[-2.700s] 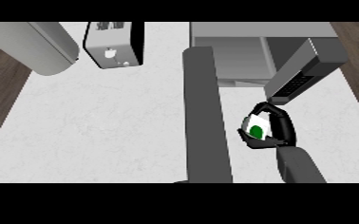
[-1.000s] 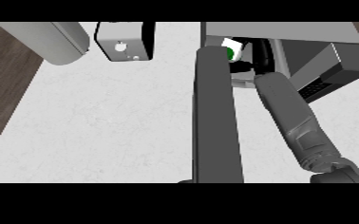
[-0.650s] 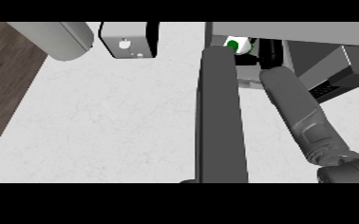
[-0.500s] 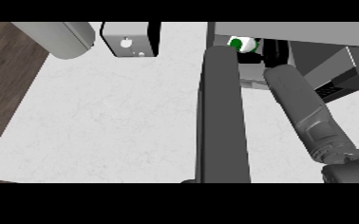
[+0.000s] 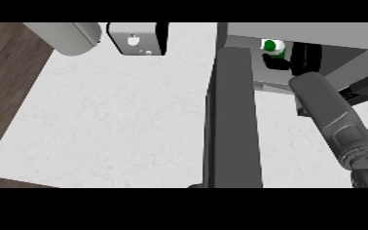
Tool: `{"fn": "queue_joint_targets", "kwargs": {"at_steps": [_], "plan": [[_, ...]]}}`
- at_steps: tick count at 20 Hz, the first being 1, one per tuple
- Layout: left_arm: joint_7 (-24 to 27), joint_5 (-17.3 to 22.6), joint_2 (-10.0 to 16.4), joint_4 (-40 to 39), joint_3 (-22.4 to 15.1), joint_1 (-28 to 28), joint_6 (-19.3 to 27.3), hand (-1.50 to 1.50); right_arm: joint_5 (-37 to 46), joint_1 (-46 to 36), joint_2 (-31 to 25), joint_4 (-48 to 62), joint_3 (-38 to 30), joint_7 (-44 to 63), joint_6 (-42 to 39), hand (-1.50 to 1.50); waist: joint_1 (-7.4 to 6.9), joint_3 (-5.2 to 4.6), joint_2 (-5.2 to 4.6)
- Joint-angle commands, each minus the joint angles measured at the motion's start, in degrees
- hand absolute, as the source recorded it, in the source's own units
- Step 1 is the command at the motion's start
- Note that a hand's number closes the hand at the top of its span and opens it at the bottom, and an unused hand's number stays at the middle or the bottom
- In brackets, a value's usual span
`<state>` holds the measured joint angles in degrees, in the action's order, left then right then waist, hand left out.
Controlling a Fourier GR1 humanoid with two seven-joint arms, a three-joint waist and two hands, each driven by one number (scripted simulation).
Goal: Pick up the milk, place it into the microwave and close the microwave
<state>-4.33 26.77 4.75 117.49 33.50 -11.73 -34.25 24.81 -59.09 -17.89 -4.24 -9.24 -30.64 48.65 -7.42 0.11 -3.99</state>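
Note:
The milk (image 5: 272, 46), a small white carton with a green mark, sits inside the open microwave (image 5: 287, 29) at the upper right. My right hand (image 5: 279, 62) reaches into the cavity, black fingers curled round the carton's lower side and hiding most of it. Its grey forearm (image 5: 332, 119) runs down to the lower right edge. The microwave's dark door (image 5: 233, 122) stands open, a long slab stretching toward me just left of the forearm. My left hand does not show.
A white and black appliance (image 5: 137, 38) stands at the back of the white counter (image 5: 115, 122), with a grey cylinder (image 5: 68, 36) to its left. The counter's left edge meets dark wooden floor (image 5: 18, 78).
My right hand has carried the milk from the counter by the door up into the microwave cavity. Over the last half second it moved slightly to the right.

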Motion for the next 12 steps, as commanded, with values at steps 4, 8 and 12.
{"fn": "queue_joint_targets", "kwargs": {"at_steps": [4, 8, 12], "plan": [[1.2, -3.66, 0.89, -2.91, -0.2, 1.66, -0.36, -1.5, 1.78, -0.67, 1.57, -0.67, 1.56, -1.24, 1.09, -1.5, -0.03, 0.26, 0.14], [1.19, -3.94, 0.86, -2.18, -1.02, 2.17, -0.52, -1.5, 2.13, -2.02, 1.22, -0.36, 1.83, -1.51, -1.43, -1.5, -1.17, 0.27, -0.07], [0.53, -3.63, 1.62, -2.59, -2.98, 1.67, -3.1, -1.5, 0.89, -1.33, 2.81, -1.49, 0.76, -5.1, -5.38, -1.5, -0.56, 0.32, 0.28]]}}
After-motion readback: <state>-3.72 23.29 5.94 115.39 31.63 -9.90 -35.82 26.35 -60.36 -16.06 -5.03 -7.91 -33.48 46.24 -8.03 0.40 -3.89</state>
